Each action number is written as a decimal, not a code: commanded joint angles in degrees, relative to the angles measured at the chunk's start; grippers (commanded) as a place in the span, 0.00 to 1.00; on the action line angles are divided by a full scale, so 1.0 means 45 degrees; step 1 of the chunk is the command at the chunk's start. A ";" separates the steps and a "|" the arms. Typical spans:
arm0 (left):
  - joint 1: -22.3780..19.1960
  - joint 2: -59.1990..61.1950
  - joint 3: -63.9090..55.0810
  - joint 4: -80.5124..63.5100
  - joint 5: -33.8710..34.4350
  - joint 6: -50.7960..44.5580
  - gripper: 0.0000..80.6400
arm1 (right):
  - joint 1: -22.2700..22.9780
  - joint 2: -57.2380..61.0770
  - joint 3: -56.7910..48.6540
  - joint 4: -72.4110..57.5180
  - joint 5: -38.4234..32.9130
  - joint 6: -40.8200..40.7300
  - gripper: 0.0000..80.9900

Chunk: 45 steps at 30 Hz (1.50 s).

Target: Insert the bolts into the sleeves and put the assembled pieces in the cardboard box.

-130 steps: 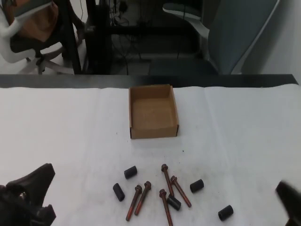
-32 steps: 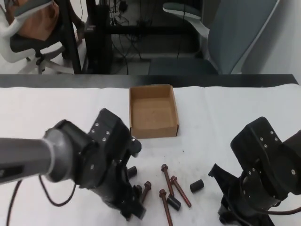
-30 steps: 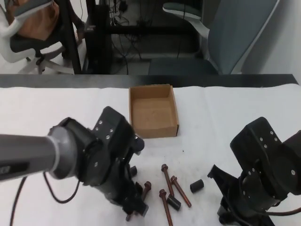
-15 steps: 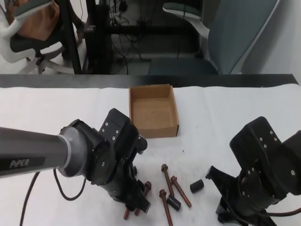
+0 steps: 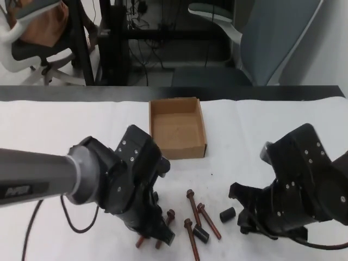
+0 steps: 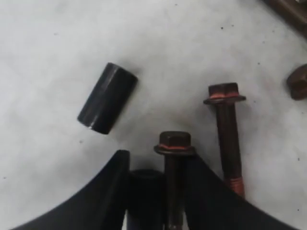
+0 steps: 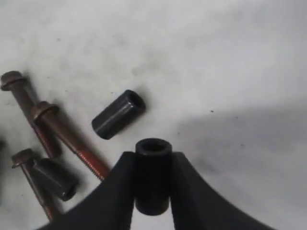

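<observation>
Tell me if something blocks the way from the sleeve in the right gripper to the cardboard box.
Nothing visible blocks it. Between the right gripper, shut on the sleeve, and the cardboard box lies bare cloth. A loose sleeve and bolts lie flat nearby.

the bolt (image 6: 173, 143) in the left tool (image 6: 157, 157) is cut off at the edge.

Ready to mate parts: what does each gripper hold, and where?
Left gripper: bolt, by the shank below its head. Right gripper: sleeve, by its sides.
</observation>
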 commanded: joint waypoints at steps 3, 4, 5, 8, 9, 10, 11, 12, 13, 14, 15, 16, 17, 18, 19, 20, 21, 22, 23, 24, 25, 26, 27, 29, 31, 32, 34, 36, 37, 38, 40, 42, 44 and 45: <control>0.0022 -0.1367 -0.0033 -0.1066 -0.0263 -0.0330 0.02 | 0.0035 -0.0902 -0.0059 -0.0193 -0.0122 -0.1771 0.00; 0.0022 -0.1433 -0.0033 -0.1261 -0.0218 -0.0234 0.00 | 0.0035 -0.0973 -0.0059 -0.0193 -0.0088 -0.1754 0.00; 0.0022 -0.1432 -0.0033 -0.1455 -0.0014 0.0097 0.06 | 0.0035 -0.1028 -0.0059 -0.0193 -0.0064 -0.1761 0.00; 0.0022 -0.1282 -0.0033 -0.1570 0.0546 0.0591 0.40 | 0.0035 -0.1084 -0.0059 -0.0193 -0.0056 -0.1761 0.00; 0.0022 -0.1169 -0.0033 -0.1498 0.0478 0.0586 0.54 | 0.0035 -0.1084 -0.0059 -0.0193 -0.0056 -0.1761 0.00; 0.0022 -0.1065 -0.0033 -0.1420 0.0253 0.0631 0.64 | 0.0035 -0.1075 -0.0059 -0.0193 -0.0092 -0.1761 0.00; 0.0022 -0.0881 -0.0033 -0.1343 0.0028 0.0626 0.74 | 0.0035 -0.1075 -0.0059 -0.0193 -0.0151 -0.1761 0.00; 0.0022 -0.0670 -0.0033 -0.1214 -0.0073 0.0627 0.81 | 0.0035 -0.1075 -0.0059 -0.0193 -0.0148 -0.1718 0.00; 0.0022 -0.0456 -0.0033 -0.1074 -0.0098 0.0627 0.84 | 0.0035 -0.1075 -0.0059 -0.0193 -0.0148 -0.1716 0.00; 0.0022 -0.0257 -0.0033 -0.0886 -0.0096 0.0627 0.86 | 0.0035 -0.1075 -0.0059 -0.0193 -0.0148 -0.1685 0.00; 0.0022 -0.0096 -0.0033 -0.0657 -0.0096 0.0627 0.85 | 0.0035 -0.1075 -0.0059 -0.0193 -0.0148 -0.1675 0.00; 0.0022 -0.0008 -0.0033 -0.0532 -0.0096 0.0627 0.85 | 0.0035 -0.1075 -0.0059 -0.0193 -0.0148 -0.1675 0.00; 0.0022 0.0026 -0.0033 -0.0442 -0.0096 0.0522 0.85 | 0.0035 -0.1075 -0.0059 -0.0193 -0.0178 -0.1684 0.00; 0.0022 0.0023 -0.0033 -0.0440 -0.0096 0.0326 0.84 | 0.0035 -0.1075 -0.0059 -0.0193 -0.0216 -0.1684 0.00; 0.0022 0.0023 -0.0033 -0.0514 -0.0035 0.0134 0.83 | 0.0035 -0.1075 -0.0059 -0.0193 -0.0216 -0.1684 0.00; 0.0022 0.0023 -0.0079 -0.0680 0.0095 -0.0045 0.81 | 0.0035 -0.1075 -0.0059 -0.0193 -0.0216 -0.1684 0.00; 0.0022 0.0023 -0.0102 -0.0856 0.0309 -0.0309 0.78 | 0.0035 -0.1075 -0.0059 -0.0193 -0.0216 -0.1684 0.00; 0.0022 0.0023 -0.0098 -0.1033 0.0559 -0.0559 0.75 | 0.0035 -0.1075 -0.0059 -0.0193 -0.0212 -0.1713 0.00; 0.0022 0.0023 -0.0127 -0.1070 0.0904 -0.0732 0.72 | 0.0035 -0.1075 -0.0059 -0.0193 -0.0212 -0.1746 0.00; 0.0022 0.0023 -0.0172 -0.0969 0.1202 -0.0971 0.69 | 0.0035 -0.1075 -0.0059 -0.0193 -0.0212 -0.1762 0.00; 0.0022 0.0023 -0.0180 -0.0924 0.1394 -0.1150 0.66 | 0.0035 -0.1075 -0.0059 -0.0193 -0.0189 -0.1754 0.00; 0.0022 0.0023 -0.0172 -0.0880 0.1677 -0.1279 0.65 | 0.0035 -0.1075 -0.0059 -0.0193 -0.0176 -0.1754 0.00; 0.0022 0.0023 -0.0172 -0.0833 0.1980 -0.1305 0.65 | 0.0035 -0.1075 -0.0059 -0.0193 -0.0135 -0.1754 0.00; -0.0007 0.0023 -0.0172 -0.0832 0.2278 -0.1303 0.65 | 0.0035 -0.1075 -0.0059 -0.0193 -0.0135 -0.1754 0.00; -0.0007 0.0023 -0.0249 -0.0776 0.2732 -0.1303 0.65 | 0.0035 -0.1075 -0.0059 -0.0193 -0.0135 -0.1754 0.00; -0.0007 0.0023 -0.0284 -0.0776 0.2886 -0.1303 0.65 | 0.0035 -0.1075 -0.0059 -0.0193 -0.0135 -0.1754 0.00; -0.0007 -0.0007 -0.0420 -0.0660 0.3466 -0.1275 0.65 | 0.0035 -0.1075 -0.0059 -0.0193 -0.0135 -0.1754 0.00; -0.0007 -0.0007 -0.0541 -0.0586 0.3846 -0.1213 0.65 | 0.0035 -0.1075 -0.0059 -0.0193 -0.0046 -0.1754 0.00; -0.0007 -0.0007 -0.0538 -0.0593 0.3840 -0.1104 0.64 | 0.0035 -0.1075 -0.0059 -0.0193 -0.0039 -0.1754 0.00; -0.0007 -0.0007 -0.0538 -0.0593 0.3842 -0.0961 0.63 | 0.0035 -0.1075 -0.0059 -0.0227 -0.0042 -0.1754 0.00; -0.0007 0.0063 -0.0538 -0.0440 0.3724 -0.0559 0.62 | 0.0035 -0.1075 -0.0059 -0.0318 -0.0042 -0.1754 0.00; -0.0007 0.0207 -0.0538 -0.0383 0.3471 -0.0234 0.59 | 0.0035 -0.1075 -0.0059 -0.0455 -0.0042 -0.1754 0.00; -0.0007 0.0353 -0.0538 -0.0386 0.3143 -0.0132 0.57 | 0.0035 -0.1075 -0.0059 -0.0552 -0.0042 -0.1754 0.00; -0.0007 0.0448 -0.0538 -0.0386 0.3086 -0.0128 0.56 | 0.0035 -0.1075 -0.0059 -0.0565 -0.0042 -0.1754 0.00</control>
